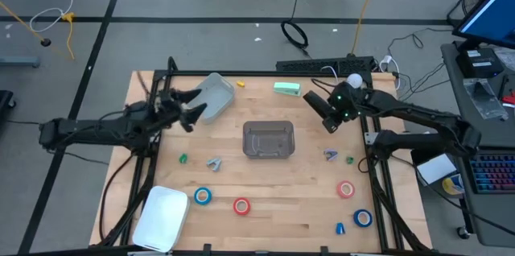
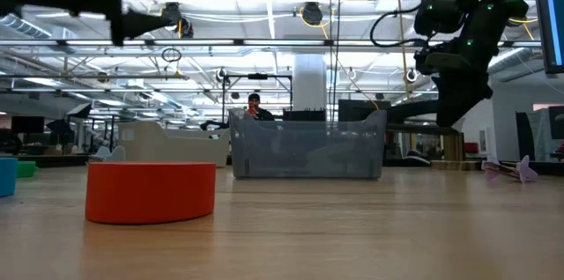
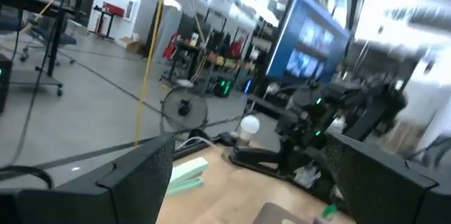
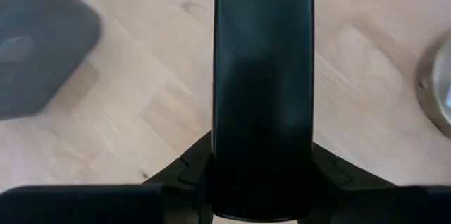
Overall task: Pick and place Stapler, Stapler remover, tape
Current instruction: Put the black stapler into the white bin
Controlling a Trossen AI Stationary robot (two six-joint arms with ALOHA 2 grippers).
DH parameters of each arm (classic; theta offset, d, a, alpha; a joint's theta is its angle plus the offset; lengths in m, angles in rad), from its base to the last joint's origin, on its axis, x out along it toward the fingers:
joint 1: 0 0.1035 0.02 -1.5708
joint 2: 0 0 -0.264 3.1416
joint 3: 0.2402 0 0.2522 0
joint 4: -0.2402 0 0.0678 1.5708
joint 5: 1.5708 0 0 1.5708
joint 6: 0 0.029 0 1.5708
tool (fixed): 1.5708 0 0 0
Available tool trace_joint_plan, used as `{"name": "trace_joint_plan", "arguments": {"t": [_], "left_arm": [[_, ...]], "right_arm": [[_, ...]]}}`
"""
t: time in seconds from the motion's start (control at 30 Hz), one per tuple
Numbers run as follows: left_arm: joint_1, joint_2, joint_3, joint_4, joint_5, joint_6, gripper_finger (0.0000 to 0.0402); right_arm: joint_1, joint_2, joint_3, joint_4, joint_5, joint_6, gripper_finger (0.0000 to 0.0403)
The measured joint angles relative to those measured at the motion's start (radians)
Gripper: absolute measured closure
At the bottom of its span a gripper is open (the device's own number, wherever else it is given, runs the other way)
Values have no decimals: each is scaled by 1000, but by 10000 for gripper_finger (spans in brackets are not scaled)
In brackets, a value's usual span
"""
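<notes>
Right arm holds a black stapler up; left arm waits with its fingers apart.

From above, the right gripper (image 1: 327, 116) is clamped on the long black stapler (image 1: 312, 101) over the far right of the wooden table (image 1: 282, 183). Its long axis slants from far-left to near-right. The left gripper (image 1: 195, 105) hangs spread beside a tilted grey bin (image 1: 216, 95). Four ring-shaped tape rolls lie flat near the front: blue (image 1: 202, 196), red (image 1: 241, 205), red (image 1: 346, 189) and blue (image 1: 363, 218). At table height, a red roll (image 2: 150, 192) stands before the clear ribbed bin (image 2: 307, 148), and the right arm bends down at the upper right. Past the left fingers (image 3: 134, 182), a mint-green stapler (image 3: 184, 172) lies flat. In the right wrist view, the smooth black stapler (image 4: 262, 90) points straight out over bare wood.
</notes>
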Motion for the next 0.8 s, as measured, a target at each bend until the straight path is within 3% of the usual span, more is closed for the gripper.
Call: {"name": "trace_joint_plan", "arguments": {"t": [0.37,0.63,0.8], "left_arm": [[0,597,457,-122,90,221,37],[0,887,769,-177,92,389,37],[0,1045,1009,-402,94,388,37]], "right_arm": [[125,0,0,134,-24,-36,281],[176,0,0,216,-24,-79,281],[183,0,1,255,-22,-107,281]]}}
